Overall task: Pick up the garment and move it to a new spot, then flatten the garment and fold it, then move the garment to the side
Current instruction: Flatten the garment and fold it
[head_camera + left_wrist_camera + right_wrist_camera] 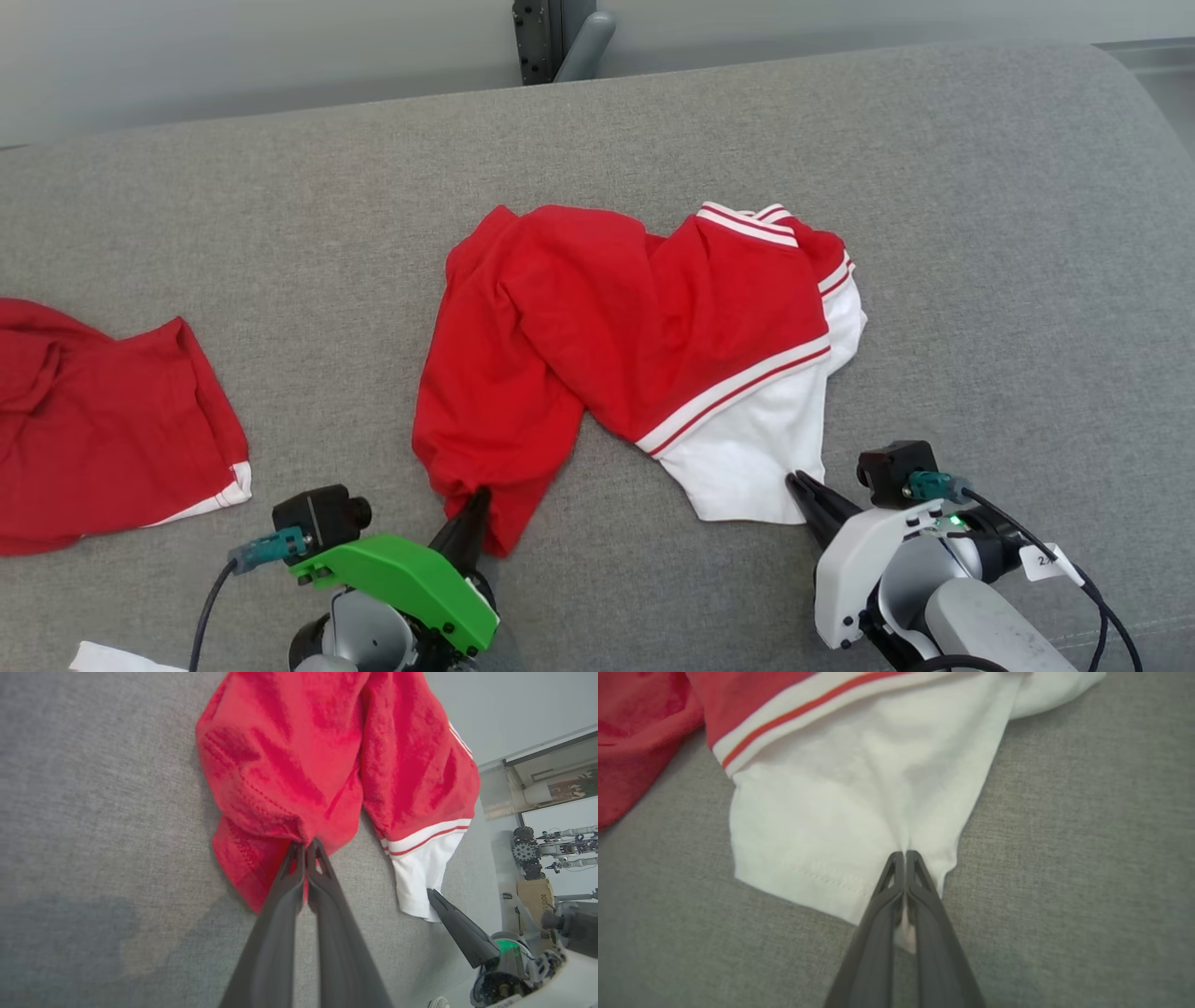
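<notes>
A red garment (616, 317) with white striped trim and a white panel lies crumpled in the middle of the grey cushion (980, 233). My left gripper (478, 497) is shut on its red lower corner; in the left wrist view the red cloth (280, 774) bunches at that gripper's (306, 844) closed tips. My right gripper (795, 482) is shut on the hem of the white panel, and in the right wrist view the white fabric (850, 812) puckers where that gripper (904, 855) pinches it.
A second red garment (93, 429) with a white edge lies at the cushion's far left. A dark post (551, 37) stands behind the cushion's back edge. Bare grey fabric stretches to the right and back. Another robot and a cardboard box (537, 891) stand far off.
</notes>
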`<state>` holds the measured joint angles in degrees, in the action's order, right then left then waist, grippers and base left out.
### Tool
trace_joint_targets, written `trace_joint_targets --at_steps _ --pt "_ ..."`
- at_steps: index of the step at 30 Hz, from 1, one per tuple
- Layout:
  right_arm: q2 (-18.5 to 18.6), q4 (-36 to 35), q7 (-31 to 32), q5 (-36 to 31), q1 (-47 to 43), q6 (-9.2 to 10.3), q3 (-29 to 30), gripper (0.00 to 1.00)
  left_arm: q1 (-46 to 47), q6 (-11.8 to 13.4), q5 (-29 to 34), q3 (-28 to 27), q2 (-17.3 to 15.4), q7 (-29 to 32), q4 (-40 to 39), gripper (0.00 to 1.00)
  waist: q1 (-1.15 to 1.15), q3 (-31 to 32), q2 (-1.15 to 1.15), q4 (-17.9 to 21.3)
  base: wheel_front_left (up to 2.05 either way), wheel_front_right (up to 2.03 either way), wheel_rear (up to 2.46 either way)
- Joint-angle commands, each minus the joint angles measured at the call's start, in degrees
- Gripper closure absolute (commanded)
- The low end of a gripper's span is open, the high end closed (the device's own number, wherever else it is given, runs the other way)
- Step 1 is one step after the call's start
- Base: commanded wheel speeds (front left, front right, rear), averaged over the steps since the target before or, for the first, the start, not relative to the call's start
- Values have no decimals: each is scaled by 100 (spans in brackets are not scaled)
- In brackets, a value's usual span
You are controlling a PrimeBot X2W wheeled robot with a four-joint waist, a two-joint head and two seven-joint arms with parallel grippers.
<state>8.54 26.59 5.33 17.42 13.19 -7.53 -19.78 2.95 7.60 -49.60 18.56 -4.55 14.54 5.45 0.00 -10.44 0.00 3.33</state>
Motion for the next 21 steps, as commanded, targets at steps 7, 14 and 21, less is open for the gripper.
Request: trace_joint_targets --at_steps 7,14,21 --pt "110 -384 -209 356 -51 8 271 100 -141 84 -81 -212 -242 58 -745 100 0 63 0 -15 0 0 0" --pt "342 -1494 -104 938 -221 7 882 100 -277 142 -242 -425 -416 174 -1481 100 0 169 0 -3 0 0 0" --pt "550 -3038 231 1578 -554 8 1563 100 -368 194 -344 -702 -555 150 -2214 100 0 334 0 69 0 0 0"
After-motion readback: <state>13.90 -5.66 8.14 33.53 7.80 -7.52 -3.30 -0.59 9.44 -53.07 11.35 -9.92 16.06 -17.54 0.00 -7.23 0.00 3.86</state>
